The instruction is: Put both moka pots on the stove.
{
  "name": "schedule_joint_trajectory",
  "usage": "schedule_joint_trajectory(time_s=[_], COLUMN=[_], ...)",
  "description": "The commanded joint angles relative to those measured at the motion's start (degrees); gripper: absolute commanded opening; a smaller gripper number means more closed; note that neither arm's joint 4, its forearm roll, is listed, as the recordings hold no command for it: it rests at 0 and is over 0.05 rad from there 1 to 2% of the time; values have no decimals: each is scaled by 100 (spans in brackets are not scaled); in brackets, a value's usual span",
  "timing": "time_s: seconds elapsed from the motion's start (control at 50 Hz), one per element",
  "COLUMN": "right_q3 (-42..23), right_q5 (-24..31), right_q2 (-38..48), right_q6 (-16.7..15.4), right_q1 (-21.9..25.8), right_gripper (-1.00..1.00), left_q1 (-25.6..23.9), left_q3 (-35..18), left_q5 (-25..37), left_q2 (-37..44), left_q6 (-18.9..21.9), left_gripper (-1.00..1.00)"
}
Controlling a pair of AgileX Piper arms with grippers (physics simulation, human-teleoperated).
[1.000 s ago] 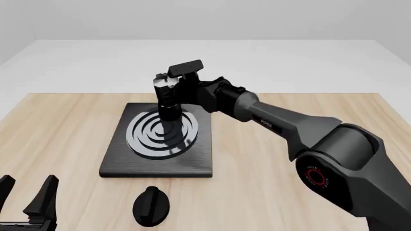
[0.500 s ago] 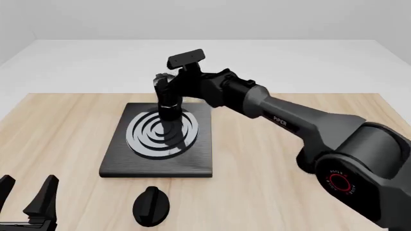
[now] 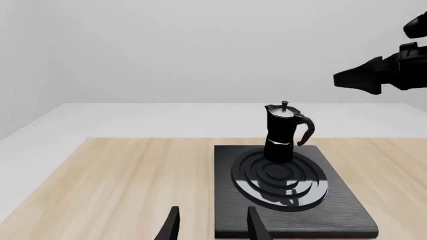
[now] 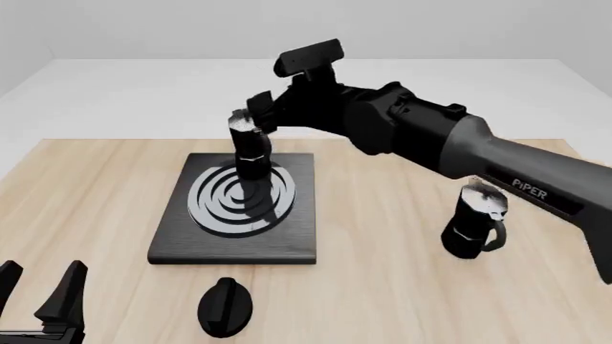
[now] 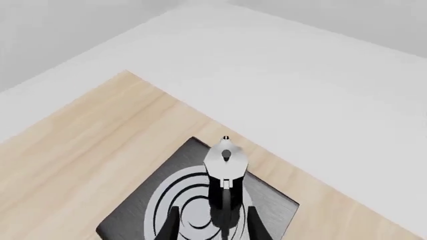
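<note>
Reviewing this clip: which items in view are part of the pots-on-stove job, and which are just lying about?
Part of the job:
- moka pot on the stove, standing upright on the rings
- second moka pot, on the table to the stove's right
- stove
- right gripper, open above the first pot

Lying about:
- black oval knob, on the table in front of the stove

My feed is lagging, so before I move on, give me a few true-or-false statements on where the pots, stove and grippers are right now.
1. One moka pot stands upright on the stove. True.
2. The right gripper is shut on that pot. False: it is open, above the pot and clear of it.
3. The second pot is also on the stove. False: it stands on the table, right of the stove.
4. The left gripper is open and holds nothing. True.
5. The knob lies on the stove rings. False: it lies on the table, nearer than the stove.
</note>
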Motion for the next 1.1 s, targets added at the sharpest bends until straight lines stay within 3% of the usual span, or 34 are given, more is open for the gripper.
schedule_joint_trajectory(time_s=[0.02,0.32,0.54,0.88,1.1], right_q3=[1379,2754,3324,3679,3841], right_q5=[-427,-725,-839,-225,165], right_q2=[-1443,-2918,-3436,-4356,-4722], right_q6=[17,-108,-4,-55,-105], right_q1=[38,-252,-535,-797,-1306], right_gripper=[100,100,100,100,100], left_q1=[0,0,0,0,0], left_q3=[0,0,0,0,0], left_q5=[0,0,0,0,0], left_q2=[1,0,-1,1,0], left_q6=[0,0,0,0,0], left_gripper=[100,100,100,100,100])
